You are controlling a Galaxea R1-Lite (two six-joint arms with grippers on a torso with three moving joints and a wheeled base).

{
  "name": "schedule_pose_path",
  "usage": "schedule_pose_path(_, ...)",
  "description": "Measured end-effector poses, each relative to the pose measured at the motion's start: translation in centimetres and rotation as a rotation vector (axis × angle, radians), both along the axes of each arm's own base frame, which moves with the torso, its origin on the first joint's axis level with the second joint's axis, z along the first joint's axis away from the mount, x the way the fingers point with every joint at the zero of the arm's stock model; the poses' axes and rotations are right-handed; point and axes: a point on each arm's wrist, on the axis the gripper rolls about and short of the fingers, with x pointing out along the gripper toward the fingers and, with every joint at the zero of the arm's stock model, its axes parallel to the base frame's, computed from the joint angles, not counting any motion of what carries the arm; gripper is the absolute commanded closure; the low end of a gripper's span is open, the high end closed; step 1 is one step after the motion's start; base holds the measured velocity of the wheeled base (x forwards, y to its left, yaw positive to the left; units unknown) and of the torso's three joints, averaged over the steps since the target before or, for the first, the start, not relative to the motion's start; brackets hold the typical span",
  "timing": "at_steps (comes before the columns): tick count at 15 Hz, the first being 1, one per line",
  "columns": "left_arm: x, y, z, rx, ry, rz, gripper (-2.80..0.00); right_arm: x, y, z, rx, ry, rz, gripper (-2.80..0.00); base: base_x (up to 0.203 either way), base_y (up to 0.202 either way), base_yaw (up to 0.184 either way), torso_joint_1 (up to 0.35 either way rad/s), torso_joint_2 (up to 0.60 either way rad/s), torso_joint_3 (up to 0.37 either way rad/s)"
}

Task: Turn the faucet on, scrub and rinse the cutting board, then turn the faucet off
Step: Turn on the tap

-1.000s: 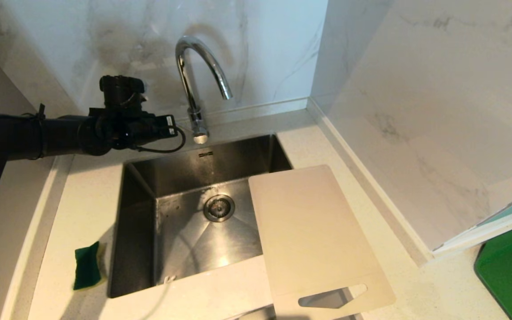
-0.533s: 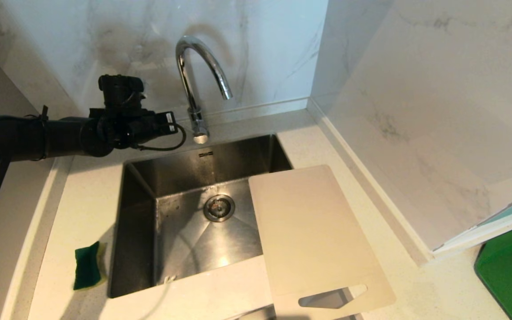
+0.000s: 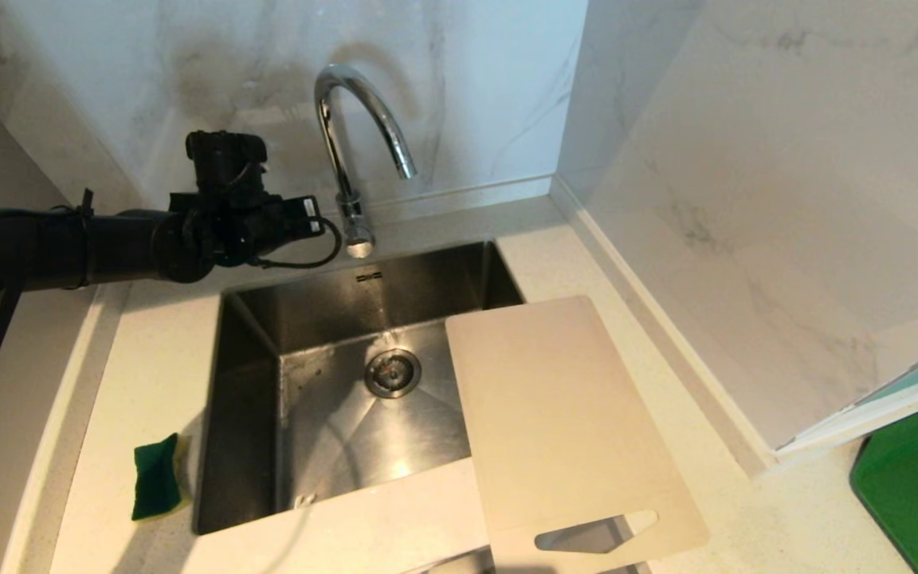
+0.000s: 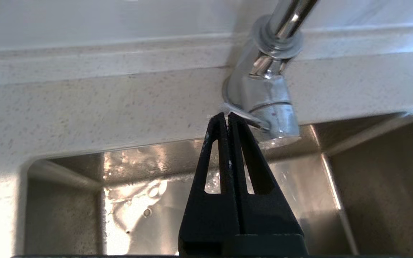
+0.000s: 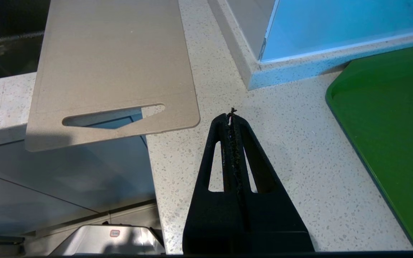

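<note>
left gripper [image 4: 228, 116] pinched closed on nothing, tips at the thin lever [image 4: 244, 120] at the faucet [image 3: 347, 151] base, seemingly touching; closed fingers likely serve as a pusher to nudge it. no water visible from the spout. right gripper [image 5: 231, 118] also closed and empty, parked over the speckled counter [image 5: 281, 150] near the board's handle end. cutting board [image 3: 562, 422]: off-white, thin, rounded corners, slot toward the robot, lying flat on the counter with one long edge overhanging the steel sink [image 3: 252, 414]. green sponge [image 3: 158, 476] sits on the counter left of the sink.
</note>
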Motion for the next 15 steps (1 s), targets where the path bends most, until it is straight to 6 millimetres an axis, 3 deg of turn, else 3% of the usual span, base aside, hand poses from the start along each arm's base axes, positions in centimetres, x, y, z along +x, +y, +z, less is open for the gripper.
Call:
schedule_pose_path(5, -0.1, -0.2, 0.1, -0.008, -0.01, 0.029, 0.0, 0.0, 0.0, 0.0, 0.0, 0.0, 0.0, 0.0, 0.0, 0.0, 0.0, 0.0, 0.0, 0.0)
schedule_pose_path(9, -0.7, -2.4, 0.6, -0.035, -0.077, 0.103, 0.0, 0.0, 0.0, 0.0, 0.0, 0.0, 0.0, 0.0, 0.0, 0.0, 0.0, 0.0, 0.0, 0.0)
schedule_pose_path(14, -0.4, -4.4, -0.8, -0.023, -0.076, 0.157, 0.0, 0.0, 0.0, 0.0, 0.0, 0.0, 0.0, 0.0, 0.0, 0.0, 0.0, 0.0, 0.0, 0.0)
schedule_pose_path(15, -0.3, -4.4, -1.0, -0.021, -0.072, 0.161, -2.8, 0.0, 0.0, 0.0, 0.0, 0.0, 0.0, 0.0, 0.0, 0.0, 0.0, 0.0, 0.0, 0.0)
